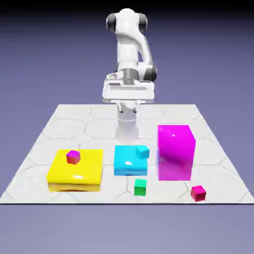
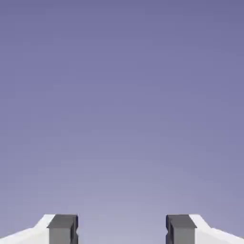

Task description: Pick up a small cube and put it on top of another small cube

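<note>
Crimson and glossy, the small cube (image 1: 198, 193) sits low on the table (image 1: 94, 124), beyond and well below the jaws, toward the exterior view's right. The gripper (image 2: 122, 229) stands wide apart with nothing between its fingertips, presumably kept high to clear the tall magenta block (image 1: 175, 153). Bare tabletop around the cube should leave room for gripping. Its faces look pinkish-red, its edges crisp.

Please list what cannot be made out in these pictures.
- Cubes: none shows in the hand view, only backdrop past the open gripper.
- Far side of the magenta block: turned away in the exterior view.
- Robot's base: partly behind the gripper, exterior view.
</note>
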You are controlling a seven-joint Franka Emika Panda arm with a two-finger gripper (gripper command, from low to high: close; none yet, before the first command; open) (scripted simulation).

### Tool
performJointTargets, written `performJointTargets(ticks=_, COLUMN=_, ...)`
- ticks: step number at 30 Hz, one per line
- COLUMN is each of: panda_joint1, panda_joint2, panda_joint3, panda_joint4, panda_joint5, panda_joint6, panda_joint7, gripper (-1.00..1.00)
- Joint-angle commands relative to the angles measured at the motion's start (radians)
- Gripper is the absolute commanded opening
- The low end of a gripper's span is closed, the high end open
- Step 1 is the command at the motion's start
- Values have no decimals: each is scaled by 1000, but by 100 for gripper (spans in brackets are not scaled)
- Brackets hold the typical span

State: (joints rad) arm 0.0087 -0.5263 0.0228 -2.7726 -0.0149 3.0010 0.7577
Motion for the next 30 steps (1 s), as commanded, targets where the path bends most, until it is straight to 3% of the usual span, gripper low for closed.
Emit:
performJointTargets(ticks=1, panda_joint1=-3, panda_joint2=36, panda_joint3=19, panda_joint4=31, panda_joint5=-12, panda_joint6=-30, panda_joint7=14, gripper=0)
performJointTargets(ticks=30, panda_joint1=-83, panda_joint2=1087, panda_joint3=566, panda_joint4=930, panda_joint5=-369, panda_joint6=-895, panda_joint7=415, gripper=0)
